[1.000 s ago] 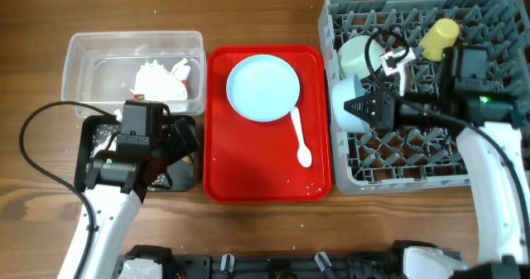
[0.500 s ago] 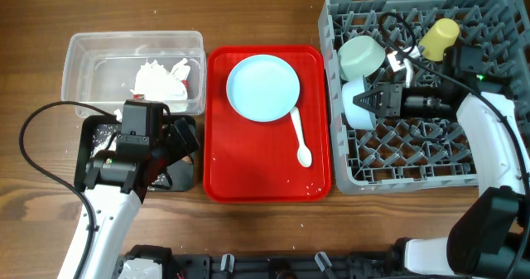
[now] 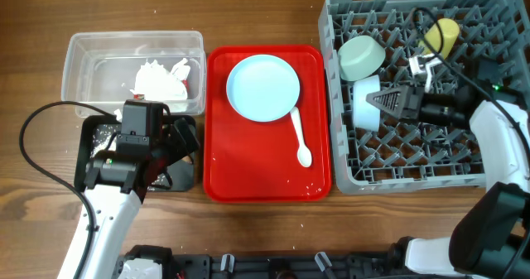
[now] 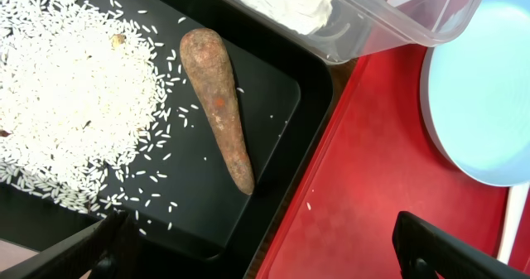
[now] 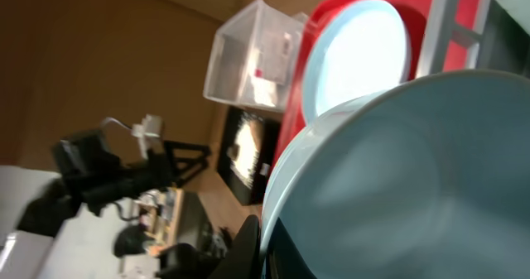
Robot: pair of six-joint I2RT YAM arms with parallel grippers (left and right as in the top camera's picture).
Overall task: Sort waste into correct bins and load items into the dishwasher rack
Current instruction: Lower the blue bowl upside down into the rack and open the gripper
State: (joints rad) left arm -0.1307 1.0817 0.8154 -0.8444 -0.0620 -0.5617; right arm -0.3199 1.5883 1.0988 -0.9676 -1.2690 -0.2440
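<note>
Main change from a second ago: the right gripper (image 3: 383, 102) has slid further right and taken the small light blue bowl (image 3: 366, 103) along. Before, the bowl hung at the left wall of the dishwasher rack (image 3: 414, 176). Now it's properly over the pegs, tipped on its side with the mouth facing right, just below the pale green bowl (image 3: 362, 57). The fingers are pinched tight on the bowl's rim. In the right wrist view the bowl (image 5: 397, 171) fills most of the picture. Can't tell if it's touching the pegs yet. The green bowl and the yellow cup (image 3: 441, 35) farther back in the rack haven't budged.

Nothing new on the other side. The left gripper (image 3: 180, 151) has its jaws spread wide with nothing in them, parked over the right end of the black bin (image 3: 87, 159) like before. Its wrist camera shows the brown carrot-like root lying on the bin floor with the rice (image 4: 66, 97) heaped to its left.

The clear bin (image 3: 91, 64) behind has the tissue (image 3: 157, 80) and the snack wrapper (image 3: 189, 76). The plate (image 3: 263, 86) and white spoon (image 3: 300, 137) sit on the red tray (image 3: 240, 180), same spots, spoon just beside the plate's edge.
</note>
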